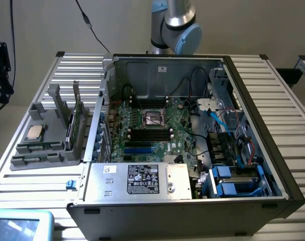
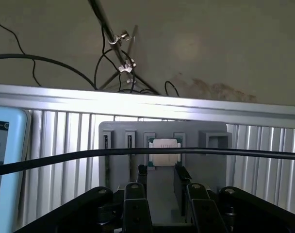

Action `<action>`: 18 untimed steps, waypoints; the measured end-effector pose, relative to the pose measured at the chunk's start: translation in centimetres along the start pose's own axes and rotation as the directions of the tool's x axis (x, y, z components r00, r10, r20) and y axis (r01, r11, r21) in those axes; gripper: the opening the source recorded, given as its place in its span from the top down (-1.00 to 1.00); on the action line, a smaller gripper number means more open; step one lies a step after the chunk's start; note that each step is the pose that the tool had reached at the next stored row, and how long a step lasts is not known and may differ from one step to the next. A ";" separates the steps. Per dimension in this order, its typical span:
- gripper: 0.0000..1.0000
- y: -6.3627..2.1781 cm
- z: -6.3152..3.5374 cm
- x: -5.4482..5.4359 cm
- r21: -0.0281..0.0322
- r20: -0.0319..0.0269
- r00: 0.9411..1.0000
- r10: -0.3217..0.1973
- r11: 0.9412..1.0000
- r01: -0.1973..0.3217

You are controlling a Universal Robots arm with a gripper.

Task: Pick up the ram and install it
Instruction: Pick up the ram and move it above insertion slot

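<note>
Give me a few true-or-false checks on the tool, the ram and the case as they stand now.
1. The tool is open and empty. True.
2. The ram is seated in the motherboard's black slots. False: it lies in the grey holder, outside the case.
3. The silver processor sits in the grey holder. True.
4. The computer case is closed. False: it lies open.

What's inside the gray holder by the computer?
A square silver chip, an upright green card and two long ram sticks standing on edge. Whatever is beneath them is covered.
</note>
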State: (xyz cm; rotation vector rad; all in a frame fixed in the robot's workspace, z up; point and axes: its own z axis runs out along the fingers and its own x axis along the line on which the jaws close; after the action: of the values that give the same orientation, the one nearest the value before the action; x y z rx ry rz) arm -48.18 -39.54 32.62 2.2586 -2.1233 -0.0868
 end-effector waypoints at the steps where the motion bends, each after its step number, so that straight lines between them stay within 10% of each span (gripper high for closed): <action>1: 0.29 0.01 0.10 0.0 0.000 0.000 1.000 -0.006 1.000 0.006; 18: 0.29 0.52 2.61 0.1 0.004 -0.003 0.999 -0.042 0.999 0.042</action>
State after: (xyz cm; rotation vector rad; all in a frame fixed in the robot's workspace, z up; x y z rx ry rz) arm -48.87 -39.64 30.04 2.3041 -2.0774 -0.0798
